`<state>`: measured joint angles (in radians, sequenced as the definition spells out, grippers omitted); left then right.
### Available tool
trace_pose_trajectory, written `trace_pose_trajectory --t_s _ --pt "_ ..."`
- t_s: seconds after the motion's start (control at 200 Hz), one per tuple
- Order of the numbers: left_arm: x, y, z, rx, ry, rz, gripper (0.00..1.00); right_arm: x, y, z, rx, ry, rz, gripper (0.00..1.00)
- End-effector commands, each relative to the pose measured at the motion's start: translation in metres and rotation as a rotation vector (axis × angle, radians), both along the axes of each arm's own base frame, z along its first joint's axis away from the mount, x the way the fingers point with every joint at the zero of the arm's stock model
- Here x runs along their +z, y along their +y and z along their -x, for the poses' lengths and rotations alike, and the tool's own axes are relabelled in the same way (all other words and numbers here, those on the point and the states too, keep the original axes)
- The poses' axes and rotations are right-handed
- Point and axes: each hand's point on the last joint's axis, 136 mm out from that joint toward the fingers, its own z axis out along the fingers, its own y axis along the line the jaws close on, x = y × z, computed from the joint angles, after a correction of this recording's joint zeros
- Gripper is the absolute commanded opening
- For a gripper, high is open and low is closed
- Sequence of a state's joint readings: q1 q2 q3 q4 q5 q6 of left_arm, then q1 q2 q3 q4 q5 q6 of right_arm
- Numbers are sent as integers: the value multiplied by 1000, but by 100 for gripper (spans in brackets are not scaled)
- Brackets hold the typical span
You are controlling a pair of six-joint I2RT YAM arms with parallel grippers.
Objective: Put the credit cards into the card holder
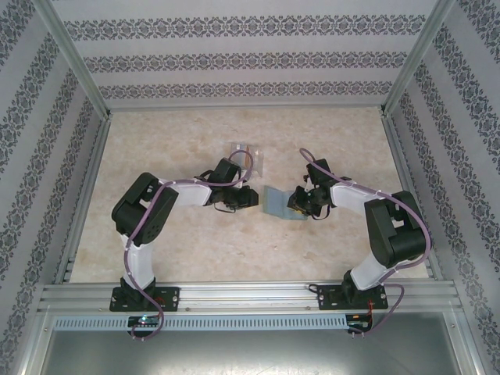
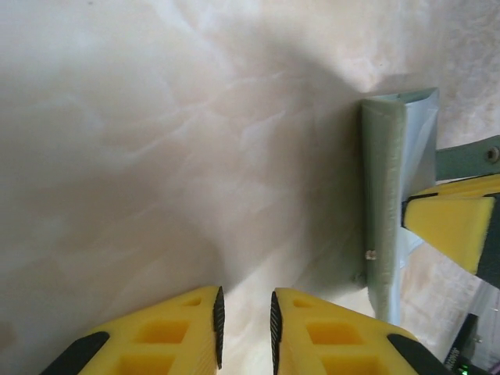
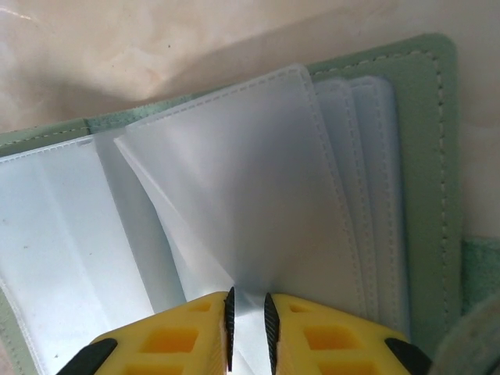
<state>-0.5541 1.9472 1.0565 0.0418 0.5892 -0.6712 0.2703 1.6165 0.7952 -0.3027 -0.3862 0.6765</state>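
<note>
While it lies open at the middle of the table (image 1: 195, 250), the card holder (image 1: 277, 203) sits between both grippers. Right gripper (image 3: 248, 303): jaws slightly apart at the clear sleeves (image 3: 258, 195). Left gripper (image 2: 246, 305): jaws slightly apart, empty, near the holder's edge.

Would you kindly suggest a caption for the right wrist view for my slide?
Right end effector with jaws part open at the clear sleeves of the open sage-green card holder.

The holder (image 1: 276, 203) lies open on the table (image 1: 187, 258) between my two claws, left claw (image 1: 253, 197) just left of it, right claw (image 1: 296, 205) at its right edge, and the stand (image 1: 248, 154) behind my left claw.
</note>
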Motion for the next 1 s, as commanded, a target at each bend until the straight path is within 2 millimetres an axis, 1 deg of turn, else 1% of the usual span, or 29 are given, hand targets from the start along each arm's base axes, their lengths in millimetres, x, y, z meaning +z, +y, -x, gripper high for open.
trace_pose_trajectory --t_s 0.0,0.15,0.325,0.415,0.575,0.645,0.734,0.834,0.924,0.969,0.994 --pt "1 17 0 3 -22 -95 26 -6 -10 0 -12 6 35 23" --pt "8 19 -1 8 -37 -97 27 12 -6 -5 -17 -42 6 29" --pt "23 21 -6 25 -68 -78 27 35 -2 -11 -7 -104 -13 31" --pt "31 24 -10 39 -87 -66 27 40 -3 -12 7 -123 18 34" --pt "46 32 -16 73 -121 -58 30 50 4 -12 48 -149 53 35" --pt "55 35 -17 80 -138 -39 34 54 9 -14 75 -166 60 35" --pt "68 42 -19 97 -167 -31 37 53 20 -14 125 -163 86 33" --pt "87 52 -23 117 -214 -35 40 46 32 -14 157 -153 105 25" --pt "99 62 -26 126 -260 -55 42 40 41 -14 178 -155 130 23" --pt "104 68 -29 137 -282 -72 44 36 45 -13 193 -153 143 22" --pt "107 72 -30 144 -295 -80 48 33 47 -13 200 -150 151 22"
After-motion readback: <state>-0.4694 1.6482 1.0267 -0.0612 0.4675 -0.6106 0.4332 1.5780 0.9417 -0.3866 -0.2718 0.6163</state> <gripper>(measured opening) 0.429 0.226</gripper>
